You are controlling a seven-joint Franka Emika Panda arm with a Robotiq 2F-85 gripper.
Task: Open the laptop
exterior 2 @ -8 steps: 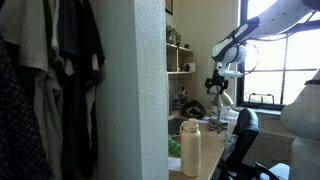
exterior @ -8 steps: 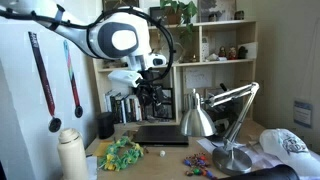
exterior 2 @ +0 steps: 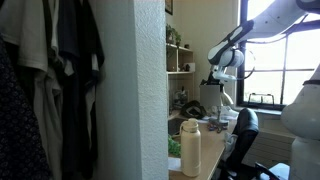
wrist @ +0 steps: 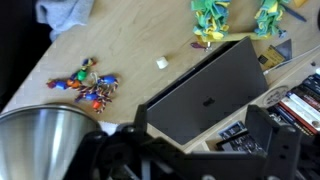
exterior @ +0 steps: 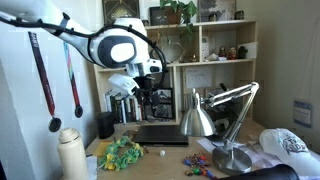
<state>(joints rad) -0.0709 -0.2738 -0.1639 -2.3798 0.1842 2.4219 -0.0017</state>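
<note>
We are in the approach step: our gripper (exterior: 149, 101) hangs above the laptop (wrist: 205, 92), its jaws spread wide and holding nothing. The laptop lies shut and flat at centre-right of the wrist view. Next, we judge, we must descend to the lid's free edge and lift it.

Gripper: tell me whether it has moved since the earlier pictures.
Yes. In an exterior view the gripper has shifted slightly left, away from the silver lamp shade, and hangs above the closed laptop.
</note>
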